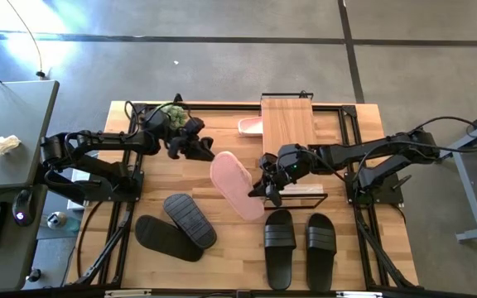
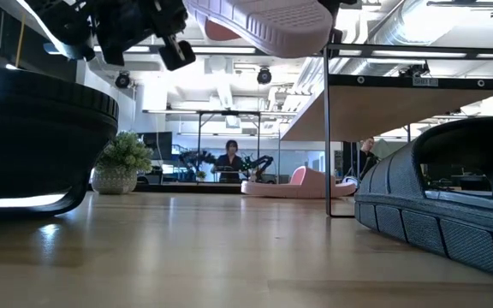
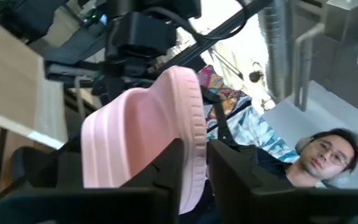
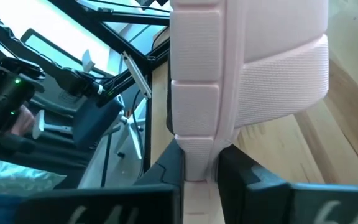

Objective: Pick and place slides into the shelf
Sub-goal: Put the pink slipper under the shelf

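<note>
Counted in high view: six slides, namely two pink and four black; one shelf (image 1: 288, 128); two arms.

Lifted pink slide (image 1: 237, 185): off the table, near mid-table, just left of the shelf's near end. Pinched along one edge by right gripper (image 1: 269, 189), closed tight on it per right wrist view. Straddled at the opposite end by left gripper (image 1: 201, 151); clamped or slack there, cannot tell.

Second pink slide (image 1: 250, 126): lying at the shelf's left side, partly under the plank.

Black slides: one pair (image 1: 176, 228) front left, soles up and overlapping; other pair (image 1: 299, 244) front right, straps up, side by side, just before the shelf.

Seen in low view only: daylight between lifted slide and table, strap facing down; second pink slide resting on the table beyond the shelf's wire leg; person (image 2: 229, 158) seated far back in the room.

Seen in left wrist view only: another person (image 3: 321, 155) close behind the table.

Seen in high and low views, not wrist views: potted plant (image 1: 169, 111) at the table's far left.
</note>
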Robot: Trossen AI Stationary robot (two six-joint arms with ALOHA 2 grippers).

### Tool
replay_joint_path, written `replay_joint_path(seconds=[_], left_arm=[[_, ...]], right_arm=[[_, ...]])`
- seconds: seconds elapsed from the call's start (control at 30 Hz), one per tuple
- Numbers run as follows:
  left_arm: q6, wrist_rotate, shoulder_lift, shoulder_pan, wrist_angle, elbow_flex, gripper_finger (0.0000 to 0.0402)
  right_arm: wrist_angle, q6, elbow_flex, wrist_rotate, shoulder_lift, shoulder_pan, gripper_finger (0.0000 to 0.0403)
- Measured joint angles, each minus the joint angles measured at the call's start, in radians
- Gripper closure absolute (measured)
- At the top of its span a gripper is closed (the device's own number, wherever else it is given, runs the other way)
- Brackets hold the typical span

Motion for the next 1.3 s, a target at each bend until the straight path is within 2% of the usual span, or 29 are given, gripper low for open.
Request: replay_joint_path(seconds=[0.3, 0.43, 0.53, 0.67, 0.8, 0.87, 1.0, 1.07, 1.13, 1.3], left_arm=[[-0.036, -0.001, 0.000, 0.001, 0.079, 0.000, 0.0266], [-0.008, -0.005, 0.000, 0.001, 0.077, 0.000, 0.0257], [0.023, -0.049, 0.000, 0.000, 0.076, 0.000, 0.0255], [0.116, -0.211, 0.000, -0.010, 0.075, 0.000, 0.0255], [0.321, -0.446, 0.000, -0.093, 0.075, 0.000, 0.0254], [0.433, -0.578, 0.000, -0.153, 0.080, 0.000, 0.0254], [0.637, -0.861, 0.000, -0.270, 0.081, 0.000, 0.0254], [0.701, -0.962, 0.000, -0.316, 0.095, 0.000, 0.0254], [0.737, -1.012, 0.001, -0.342, 0.145, 0.000, 0.0254], [0.784, -1.019, 0.000, -0.368, 0.201, 0.000, 0.0254]], right_arm=[[-0.009, 0.004, 0.000, 0.000, -0.056, 0.000, 0.0373], [-0.019, 0.004, 0.000, 0.058, -0.146, 0.008, 0.0373], [-0.025, -0.004, 0.000, 0.118, -0.216, 0.015, 0.0373], [0.005, -0.049, 0.000, 0.290, -0.305, 0.027, 0.0373], [0.122, -0.149, 0.000, 0.466, -0.348, 0.024, 0.0374], [0.213, -0.210, 0.000, 0.515, -0.358, 0.016, 0.0376], [0.346, -0.282, 0.000, 0.496, -0.355, -0.027, 0.0377], [0.374, -0.268, 0.000, 0.461, -0.345, -0.056, 0.0377], [0.390, -0.242, 0.000, 0.436, -0.328, -0.085, 0.0377], [0.466, -0.198, 0.000, 0.323, -0.255, -0.149, 0.0377]])
